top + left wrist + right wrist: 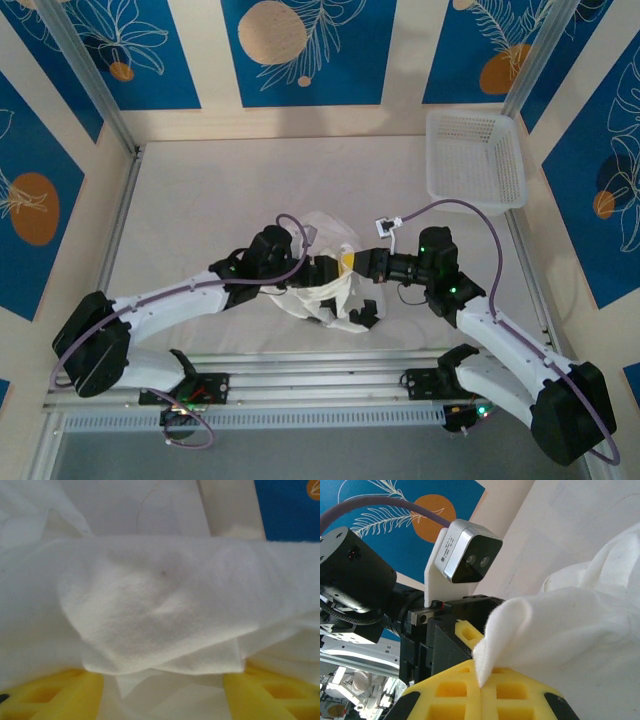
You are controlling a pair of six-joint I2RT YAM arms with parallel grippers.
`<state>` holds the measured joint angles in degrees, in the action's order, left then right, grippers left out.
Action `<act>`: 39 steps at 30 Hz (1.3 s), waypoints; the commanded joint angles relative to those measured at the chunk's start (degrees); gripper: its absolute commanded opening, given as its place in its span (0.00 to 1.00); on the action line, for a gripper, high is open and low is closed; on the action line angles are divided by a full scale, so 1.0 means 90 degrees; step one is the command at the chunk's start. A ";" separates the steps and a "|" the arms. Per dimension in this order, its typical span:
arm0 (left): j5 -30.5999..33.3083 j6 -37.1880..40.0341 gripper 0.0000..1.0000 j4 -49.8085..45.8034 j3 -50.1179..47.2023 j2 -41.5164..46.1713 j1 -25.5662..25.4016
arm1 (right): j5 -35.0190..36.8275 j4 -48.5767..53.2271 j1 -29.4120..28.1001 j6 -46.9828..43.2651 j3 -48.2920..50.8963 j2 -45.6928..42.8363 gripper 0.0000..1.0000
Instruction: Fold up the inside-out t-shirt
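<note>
The inside-out t-shirt (322, 288) is a bunched white heap near the table's front middle, held up between both arms. My right gripper (352, 262) reaches in from the right. In the right wrist view my right gripper (482, 686) has its yellow fingers pressed together on a folded edge of the t-shirt (570, 625). My left gripper (330, 272) comes in from the left. In the left wrist view my left gripper (160, 692) is open, its yellow fingers (45, 692) wide apart, and the t-shirt (160, 605) drapes across the gap. The left arm's wrist camera (467, 552) sits very close to my right gripper.
A white plastic mesh basket (475, 155) stands at the table's back right corner. Metal rails run along the table's left side (118, 215) and front (300, 375). Bare table surface (220, 190) stretches behind and to the left of the shirt.
</note>
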<state>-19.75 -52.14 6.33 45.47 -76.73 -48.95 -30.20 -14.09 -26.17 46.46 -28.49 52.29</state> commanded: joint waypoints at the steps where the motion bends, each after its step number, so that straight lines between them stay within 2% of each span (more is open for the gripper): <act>1: -0.0216 0.0032 0.67 0.0492 0.0155 -0.0068 -0.0076 | -0.0014 -0.0051 -0.0002 0.0000 -0.0036 -0.0068 0.00; 7: -0.0392 0.0180 0.78 0.0691 0.0077 -0.0016 -0.0069 | -0.0006 -0.0038 -0.0002 -0.0013 -0.0016 -0.0066 0.00; 8: -0.0400 0.0230 0.83 0.0712 0.0051 0.0024 -0.0074 | -0.0012 -0.0037 0.0000 -0.0008 -0.0017 -0.0063 0.00; 11: -0.0372 0.0471 0.86 0.0669 0.0016 0.0159 -0.0081 | -0.0007 -0.0034 -0.0002 0.0000 -0.0018 -0.0068 0.00; 13: -0.0223 0.0572 0.84 0.0529 0.0016 0.0194 -0.0077 | -0.0006 -0.0046 -0.0002 0.0000 -0.0023 -0.0057 0.00; 16: -0.0077 0.0598 0.69 0.0384 0.0078 0.0092 -0.0074 | -0.0034 -0.0046 -0.0009 0.0003 -0.0052 -0.0039 0.00; 18: -0.0086 0.0593 0.54 0.0381 0.0146 -0.0035 -0.0073 | -0.0053 -0.0037 -0.0020 -0.0002 -0.0072 -0.0029 0.00; 22: 0.0133 0.0574 0.18 0.0349 0.0126 0.0008 -0.0066 | 0.0025 0.0104 -0.0012 -0.0027 -0.0078 -0.0086 0.00; 25: 0.0251 0.0679 0.00 0.0128 0.0085 0.0344 -0.0028 | 0.0464 0.0596 0.0082 -0.0098 -0.0076 -0.0208 0.00; 29: -0.0067 0.0609 0.00 -0.0178 0.0065 0.1070 0.0273 | 0.1143 0.1448 0.0665 -0.0207 0.0161 -0.0331 0.00; 32: -0.0582 0.0316 0.00 -0.0193 0.0072 0.1631 0.0733 | 0.1353 0.1725 0.0862 -0.0889 0.0485 -0.0226 0.00; 35: -0.1093 0.0071 0.00 -0.0217 0.0304 0.1716 0.1004 | 0.1038 0.1690 0.0915 -0.1027 0.0665 -0.0241 0.02; 37: -0.1365 -0.0077 0.00 -0.0041 0.0418 0.1573 0.1016 | 0.0775 0.1673 0.0899 -0.0976 0.0597 -0.0455 0.14; 39: -0.1559 -0.0227 0.00 0.0234 0.0425 0.1381 0.1015 | 0.0867 0.1877 0.0860 -0.0961 0.0427 -0.0825 0.32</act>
<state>-28.05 -51.27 5.30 47.11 -62.98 -40.16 -22.72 -0.14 -18.37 39.99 -23.55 48.71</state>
